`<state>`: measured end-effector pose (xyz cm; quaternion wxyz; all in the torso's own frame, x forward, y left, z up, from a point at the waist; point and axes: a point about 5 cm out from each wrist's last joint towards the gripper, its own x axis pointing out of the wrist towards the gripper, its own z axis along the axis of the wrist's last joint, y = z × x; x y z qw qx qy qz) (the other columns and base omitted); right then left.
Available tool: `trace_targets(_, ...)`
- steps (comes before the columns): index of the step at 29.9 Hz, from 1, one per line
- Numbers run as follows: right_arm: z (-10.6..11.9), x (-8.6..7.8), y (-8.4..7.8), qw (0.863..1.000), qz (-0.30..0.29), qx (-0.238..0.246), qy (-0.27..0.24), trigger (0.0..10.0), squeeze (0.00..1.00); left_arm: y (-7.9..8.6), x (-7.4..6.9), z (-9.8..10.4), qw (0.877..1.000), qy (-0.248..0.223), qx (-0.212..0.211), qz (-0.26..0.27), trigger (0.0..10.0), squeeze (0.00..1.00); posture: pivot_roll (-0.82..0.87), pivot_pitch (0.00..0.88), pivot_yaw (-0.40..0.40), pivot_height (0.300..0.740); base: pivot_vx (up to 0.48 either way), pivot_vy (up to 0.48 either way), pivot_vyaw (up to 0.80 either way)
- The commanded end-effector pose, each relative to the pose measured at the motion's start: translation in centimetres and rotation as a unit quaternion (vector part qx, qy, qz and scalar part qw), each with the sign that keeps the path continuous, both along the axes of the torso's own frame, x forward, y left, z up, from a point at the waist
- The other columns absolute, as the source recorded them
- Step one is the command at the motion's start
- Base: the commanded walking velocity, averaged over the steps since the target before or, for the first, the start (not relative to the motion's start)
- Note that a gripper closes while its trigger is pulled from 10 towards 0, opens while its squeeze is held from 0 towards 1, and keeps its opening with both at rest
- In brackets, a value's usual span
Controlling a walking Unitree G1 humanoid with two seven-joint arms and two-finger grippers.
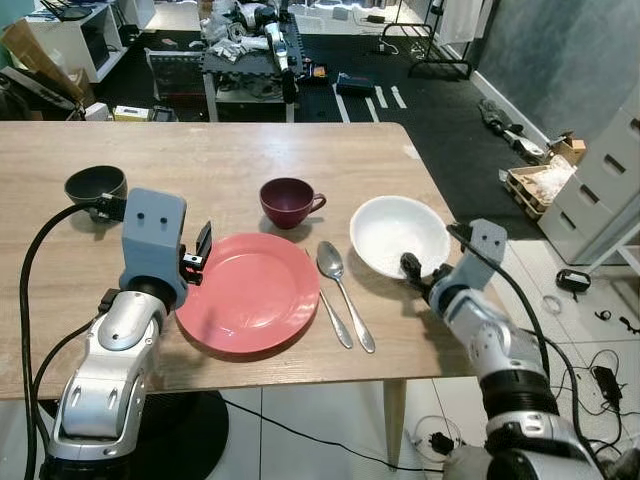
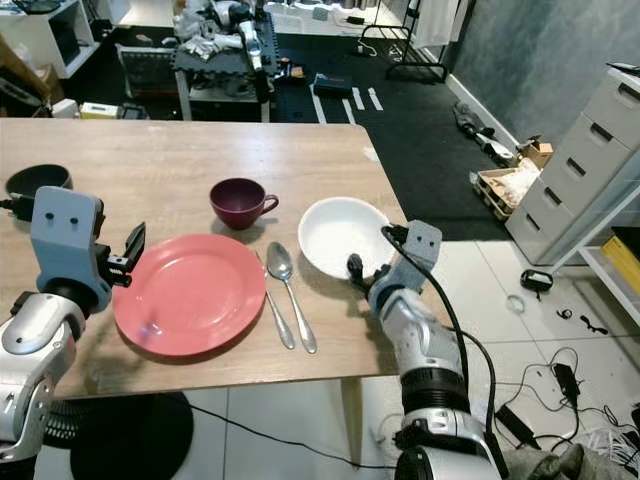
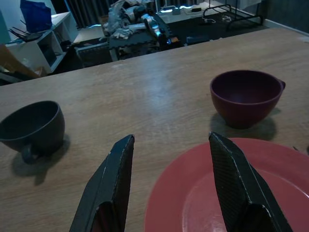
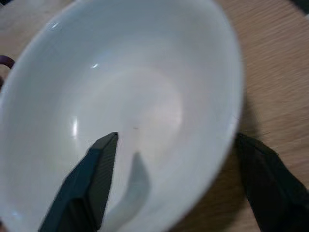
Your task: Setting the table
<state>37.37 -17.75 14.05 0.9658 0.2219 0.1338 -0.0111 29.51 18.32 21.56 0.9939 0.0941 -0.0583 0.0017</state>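
The place setting looks nearly laid out, and the step in hand seems to be the positioning of the bowl [image 1: 398,233]. The right hand [image 4: 171,181] straddles its near rim, spread wide, one finger [image 4: 84,179] inside the bowl and the other outside against the bench [image 1: 220,150]; it grips nothing that I can see. Whether it is about to close on the rim or has let go, I cannot tell. If it means to move the bowl, the next move calls for pinching the rim squarely, since a smooth, sloped wall could slip.

The bowl sits at 3 o'clock from the plate [image 1: 250,292], with a spoon and a knife lying between them. A maroon cup [image 1: 290,201] stands at 12 o'clock from the plate, just beyond its edge.

The left hand [image 3: 171,188] hovers at the plate's 9 o'clock edge, fingers apart and empty, one over the rim, one over bare bench. A dark cup [image 1: 96,187] stands at 10 o'clock, well apart from the setting.
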Motion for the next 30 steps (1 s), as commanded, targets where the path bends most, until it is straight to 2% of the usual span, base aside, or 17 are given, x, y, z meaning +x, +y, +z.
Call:
trace_targets(1,-0.7,-0.1,0.1,1.0,0.004,0.019,0.016,0.0,0.0,0.1,-0.1,-0.3,1.0,0.009,0.004,0.004,10.0,0.0,0.1,0.079,0.025,0.74,0.0,0.0,0.0)
trace_targets(5,-0.4,0.0,0.3,0.999,0.003,0.04,0.009,0.0,0.0,0.1,-0.2,-0.3,1.0,0.01,0.004,0.005,10.0,0.0,0.1,0.079,0.025,0.74,0.0,0.0,0.0)
trace_targets(24,0.1,0.1,0.0,0.998,0.002,0.061,-0.011,0.0,0.0,-0.1,0.1,-0.4,1.0,0.01,0.0,0.003,10.0,0.0,0.08,0.06,0.025,0.74,0.0,0.0,0.0)
trace_targets(27,1.0,0.1,-0.1,0.997,-0.003,0.066,-0.038,0.0,0.0,-0.1,0.2,-0.4,1.0,0.009,-0.001,0.003,10.0,0.0,0.08,0.053,0.026,0.74,0.0,0.0,0.0)
trace_targets(30,2.8,-0.1,-0.1,0.993,-0.003,0.068,-0.095,0.0,0.0,-0.2,0.3,-0.4,1.0,0.009,-0.002,0.002,10.0,0.0,0.08,0.049,0.026,0.74,0.0,0.0,0.0)
